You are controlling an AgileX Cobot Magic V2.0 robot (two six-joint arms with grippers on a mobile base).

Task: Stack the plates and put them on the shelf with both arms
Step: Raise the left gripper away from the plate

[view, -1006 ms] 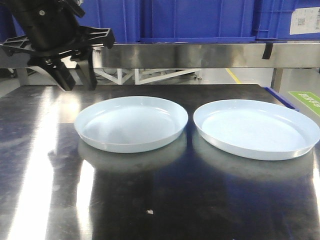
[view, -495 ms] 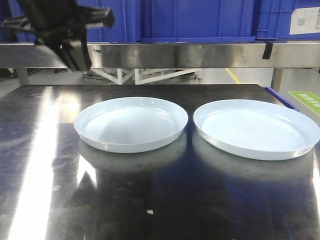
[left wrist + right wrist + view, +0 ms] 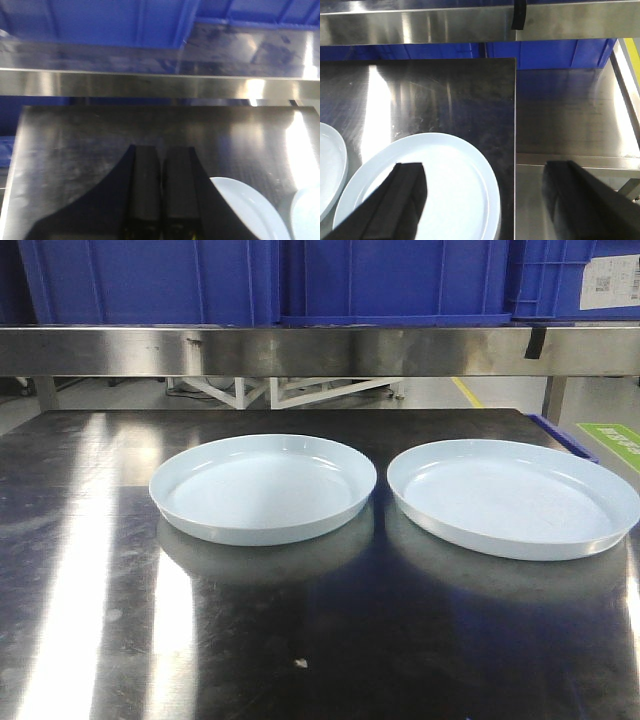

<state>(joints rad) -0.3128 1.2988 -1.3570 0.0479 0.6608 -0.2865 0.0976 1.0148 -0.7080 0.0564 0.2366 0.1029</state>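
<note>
Two pale-blue plates lie side by side on the dark steel table, the left plate (image 3: 263, 488) and the right plate (image 3: 512, 497), not touching. Neither gripper shows in the front view. In the left wrist view my left gripper (image 3: 161, 148) is shut with nothing in it, high above the table, and the left plate (image 3: 250, 210) lies to its lower right. My right gripper (image 3: 485, 167) is open above the right plate (image 3: 460, 185): one finger (image 3: 407, 185) is over the plate, the other beyond the table's right edge.
A stainless shelf (image 3: 320, 348) runs across the back above the table, with blue bins (image 3: 390, 280) standing on it. The table's right edge (image 3: 515, 150) drops to a lower steel surface (image 3: 565, 130).
My left gripper, which hung at the back left above the table, has risen out of the front view. The plates have not moved.
</note>
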